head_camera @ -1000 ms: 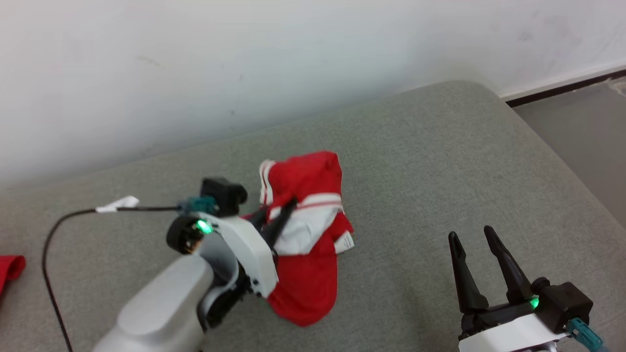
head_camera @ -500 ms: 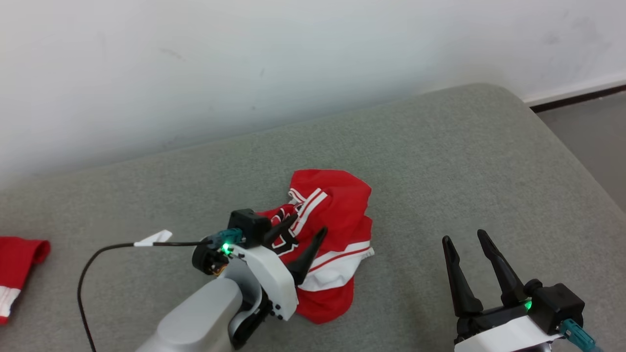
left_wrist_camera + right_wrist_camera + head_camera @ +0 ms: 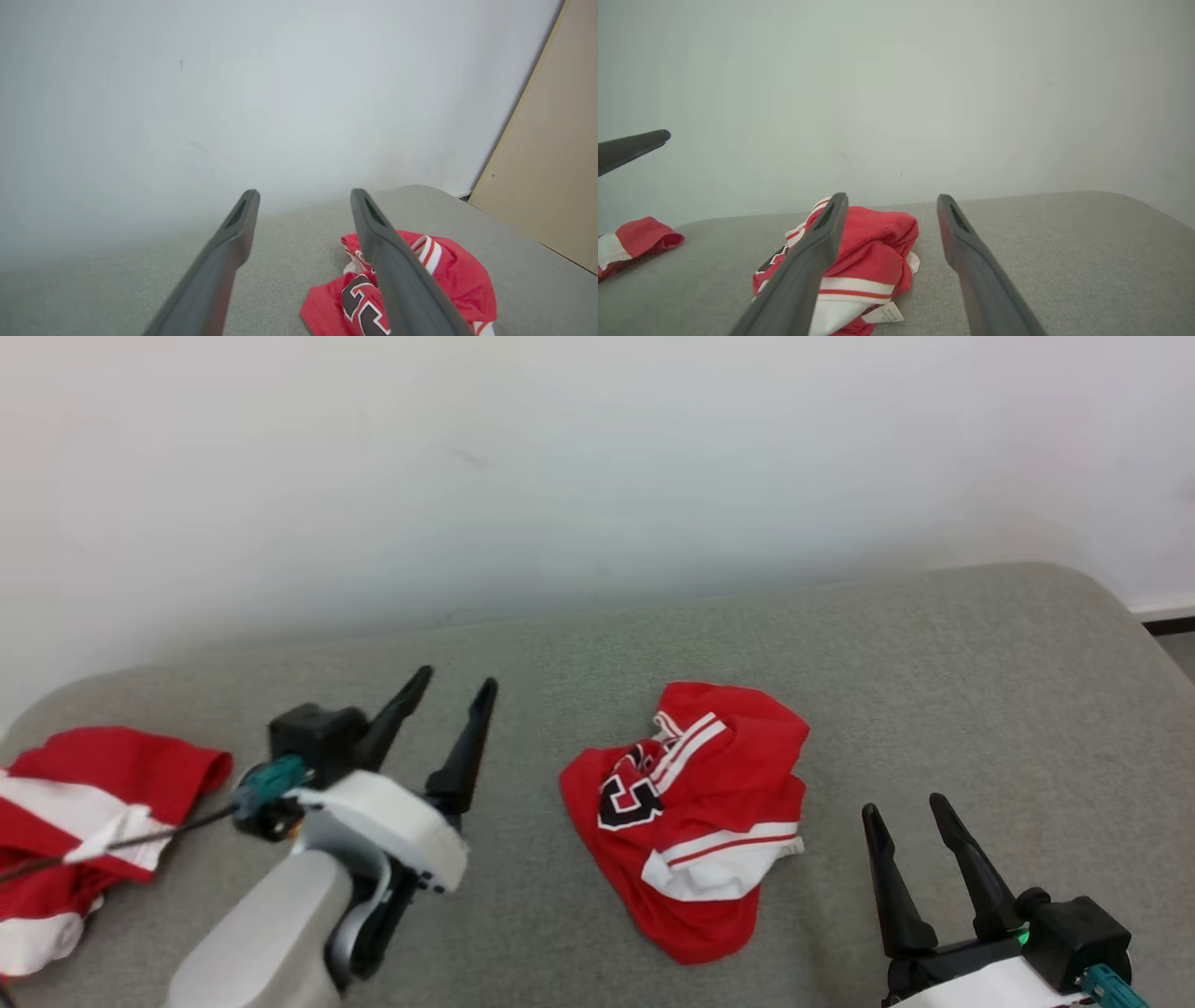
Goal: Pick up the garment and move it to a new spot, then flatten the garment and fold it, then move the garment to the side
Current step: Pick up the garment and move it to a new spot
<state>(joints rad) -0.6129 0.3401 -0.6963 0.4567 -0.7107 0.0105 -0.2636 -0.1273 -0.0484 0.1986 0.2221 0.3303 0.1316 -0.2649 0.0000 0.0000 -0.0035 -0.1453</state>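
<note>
far left: red-and-white cloth (image 3: pixel 84 803) lies bunched at the edge of the grey padded surface (image 3: pixel 934 663) | left hand (image 3: pixel 457 678): fingers spread wide, empty, over bare padding | centre: garment (image 3: pixel 695 812), red with white stripes, crumpled in a heap between both hands, touching neither | right hand (image 3: pixel 904 805): fingers apart, gripping nothing, near the heap's right side
</note>
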